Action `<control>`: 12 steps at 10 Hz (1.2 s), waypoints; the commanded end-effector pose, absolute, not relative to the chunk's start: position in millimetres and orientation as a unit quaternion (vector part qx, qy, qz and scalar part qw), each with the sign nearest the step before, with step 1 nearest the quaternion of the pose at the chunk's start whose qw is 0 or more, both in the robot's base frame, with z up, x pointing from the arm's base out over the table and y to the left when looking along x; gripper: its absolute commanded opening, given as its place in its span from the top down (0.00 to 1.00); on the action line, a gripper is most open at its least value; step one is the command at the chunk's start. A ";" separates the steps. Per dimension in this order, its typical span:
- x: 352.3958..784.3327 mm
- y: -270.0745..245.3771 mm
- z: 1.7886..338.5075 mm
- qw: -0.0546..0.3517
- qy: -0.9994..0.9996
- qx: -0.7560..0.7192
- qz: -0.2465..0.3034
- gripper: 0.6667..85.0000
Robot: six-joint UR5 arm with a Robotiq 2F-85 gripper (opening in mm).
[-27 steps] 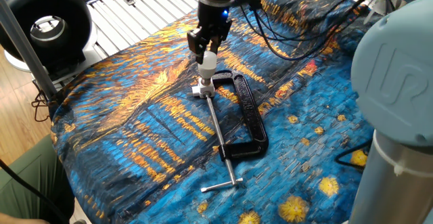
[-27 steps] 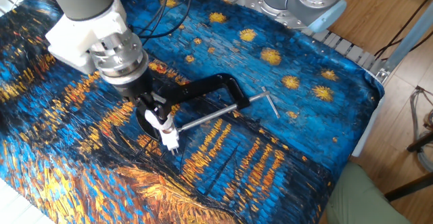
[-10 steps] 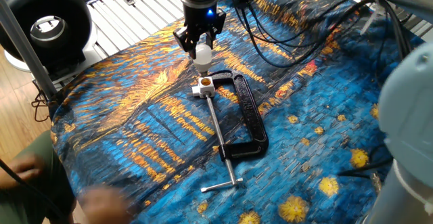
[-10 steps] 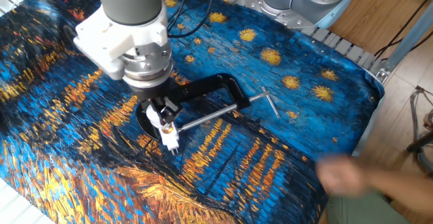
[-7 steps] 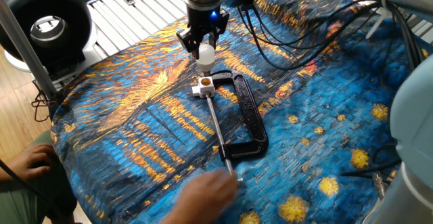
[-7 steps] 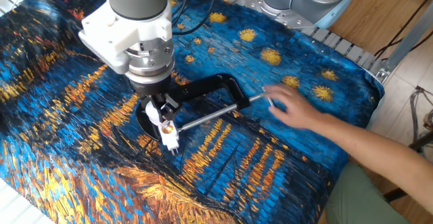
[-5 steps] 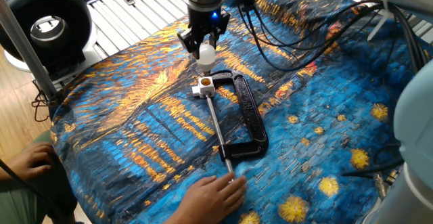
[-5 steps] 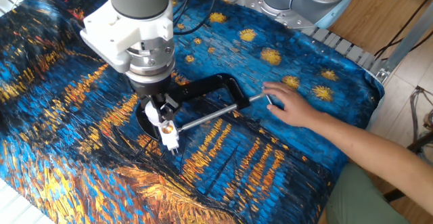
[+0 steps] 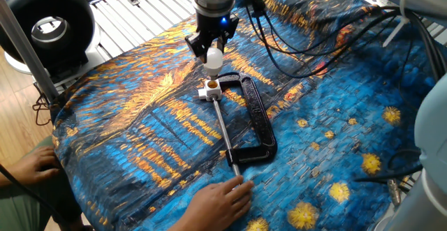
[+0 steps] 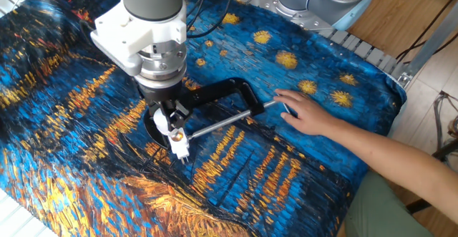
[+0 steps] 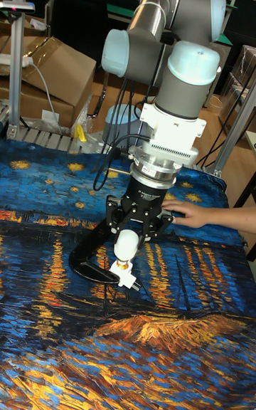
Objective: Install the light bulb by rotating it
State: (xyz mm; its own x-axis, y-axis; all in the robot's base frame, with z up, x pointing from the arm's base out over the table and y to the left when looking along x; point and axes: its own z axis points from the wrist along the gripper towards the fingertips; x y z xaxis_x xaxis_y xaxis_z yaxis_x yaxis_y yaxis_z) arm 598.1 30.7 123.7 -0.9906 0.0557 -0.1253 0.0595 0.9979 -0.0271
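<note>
Table cover (image 9: 140, 119): a cloth printed in blue and orange with yellow stars, spread over the whole work surface and hanging over its edges.

Robot arm (image 11: 171, 47): grey and white, reaching down to the cloth, with black cables trailing from the wrist.

Person's hand (image 10: 304, 112): lay flat on the cloth at the handle end of the clamp's screw, forearm stretching off toward the table edge. In one fixed view this hand (image 9: 220, 199) covered the crossbar of the screw.

C-clamp (image 9: 258, 119): black frame lying flat on the cloth, with a long silver screw rod (image 9: 222, 123) running from the hand to the socket.

Gripper (image 11: 130, 233): black, two-fingered, pointing straight down above the socket. The fingers (image 11: 112, 221) stood to either side of the light bulb and pressed against it, closed only as far as the bulb's width.

Socket base (image 9: 209, 88): small white block at the far end of the rod, orange-brass opening facing up.

Light bulb (image 9: 214, 59): matte white, rounded, held upright between the fingers directly above the socket base. Its narrow neck (image 11: 124, 262) was just above the socket, clear of its open top.
</note>
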 end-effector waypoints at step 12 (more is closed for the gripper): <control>573.2 36.5 100.1 0.045 0.997 0.061 0.018 1.00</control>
State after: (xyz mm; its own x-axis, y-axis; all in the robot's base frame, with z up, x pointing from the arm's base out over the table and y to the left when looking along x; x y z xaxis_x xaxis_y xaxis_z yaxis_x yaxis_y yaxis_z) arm 581.4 36.2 103.2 -0.9877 0.1069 -0.1142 0.1057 0.9943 0.0164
